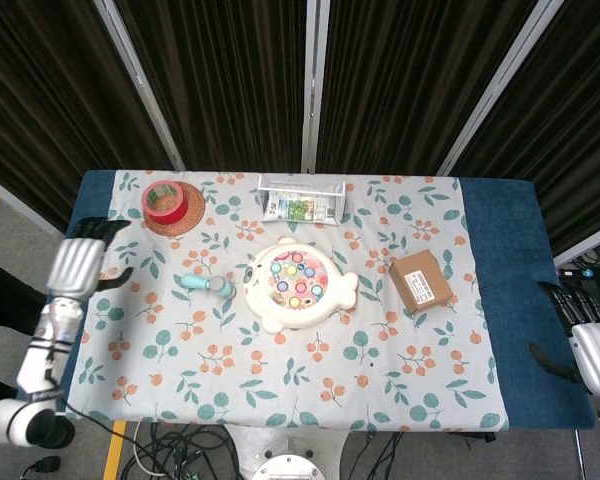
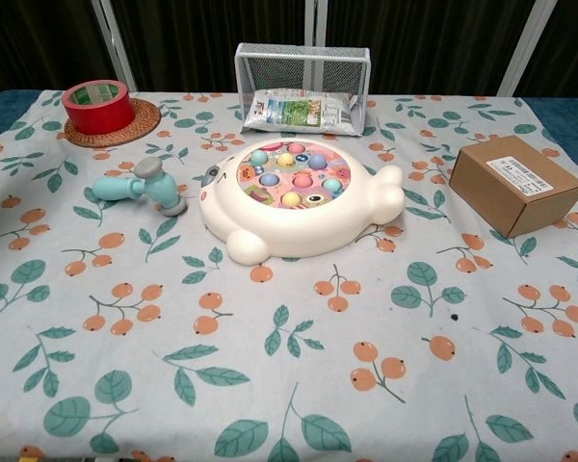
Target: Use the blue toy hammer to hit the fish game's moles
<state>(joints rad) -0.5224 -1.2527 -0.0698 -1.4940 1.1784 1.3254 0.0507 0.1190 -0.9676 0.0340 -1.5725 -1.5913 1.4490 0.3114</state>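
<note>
The blue toy hammer lies flat on the tablecloth just left of the fish game, its grey head toward the game, and no hand touches it. The white fish game sits mid-table with coloured moles in its pink top. My left hand hovers at the table's left edge, well left of the hammer, fingers spread and holding nothing. My right hand hangs off the table's right edge, fingers apart and empty. Neither hand appears in the chest view.
A red tape roll on a woven coaster stands at the back left. A wire basket with a packet sits behind the game. A brown cardboard box lies to the right.
</note>
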